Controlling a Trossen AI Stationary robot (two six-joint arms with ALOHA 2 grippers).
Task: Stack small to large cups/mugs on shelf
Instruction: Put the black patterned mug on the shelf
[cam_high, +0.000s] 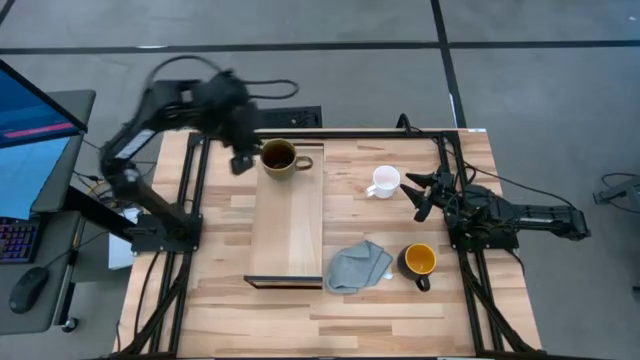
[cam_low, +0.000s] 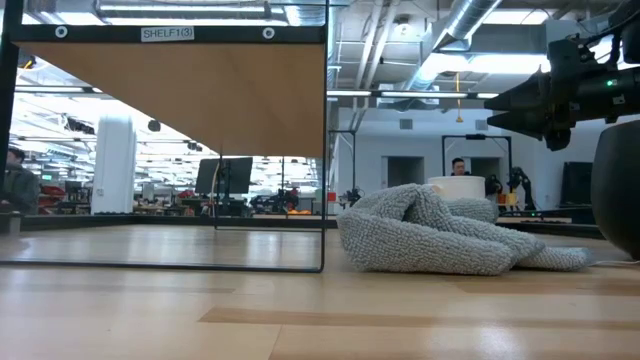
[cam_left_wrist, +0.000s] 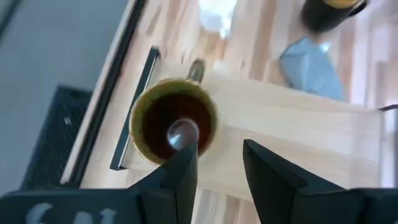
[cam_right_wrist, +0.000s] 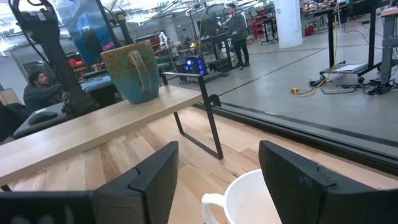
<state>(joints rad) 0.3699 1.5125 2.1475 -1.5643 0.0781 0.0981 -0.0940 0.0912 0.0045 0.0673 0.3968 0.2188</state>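
At the far end of the shelf (cam_high: 288, 215) we see the brown-olive mug (cam_high: 279, 158) standing upright, left gripper (cam_high: 243, 160) just beside it, fingers part-open and empty. Our right gripper (cam_high: 424, 192), fingers wide, hovers by the white mug (cam_high: 385, 182) on the counter (cam_high: 260, 320); next we judge it must close on that mug.

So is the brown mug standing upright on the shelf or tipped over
Upright. The high view looks straight down into the brown mug's round dark mouth at the shelf's far end, and the right wrist view shows it standing on its base.
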